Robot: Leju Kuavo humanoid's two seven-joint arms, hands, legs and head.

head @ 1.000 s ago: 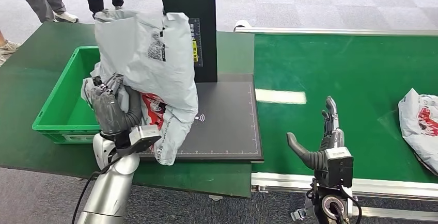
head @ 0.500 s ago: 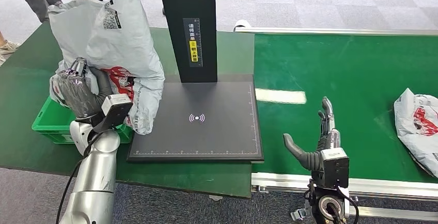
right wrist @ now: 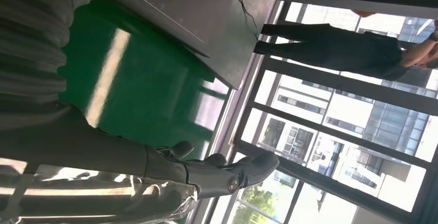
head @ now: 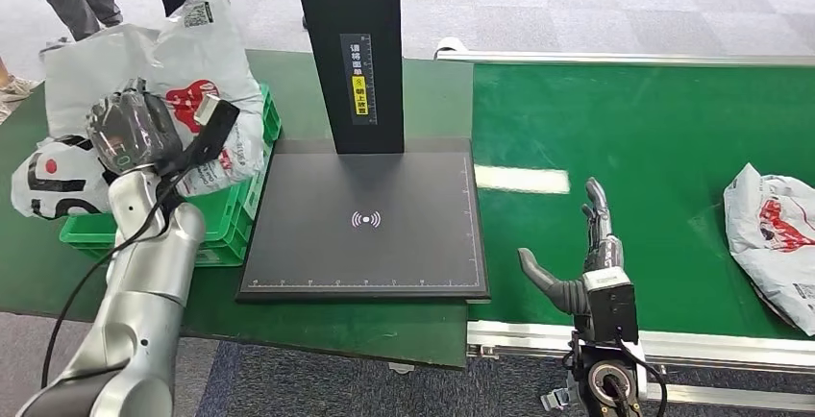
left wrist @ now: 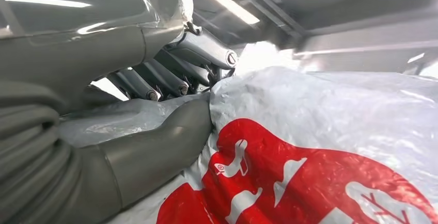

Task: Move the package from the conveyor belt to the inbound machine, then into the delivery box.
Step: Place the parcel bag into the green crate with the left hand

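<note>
The grey package [head: 192, 100] with red print is held in the air over the green box [head: 226, 230], spilling past its far and left sides. The left hand [head: 130, 129] grips the package's plastic, thumb and fingers [left wrist: 170, 74] closed on a fold. The package does not yet rest on the box floor. The black scanner plate [head: 370, 220] lies just beside the box. The right hand [head: 581, 263] hovers over the green belt [head: 654, 138], fingers spread, holding nothing. A second package [head: 774, 239] lies on the belt, well apart.
</note>
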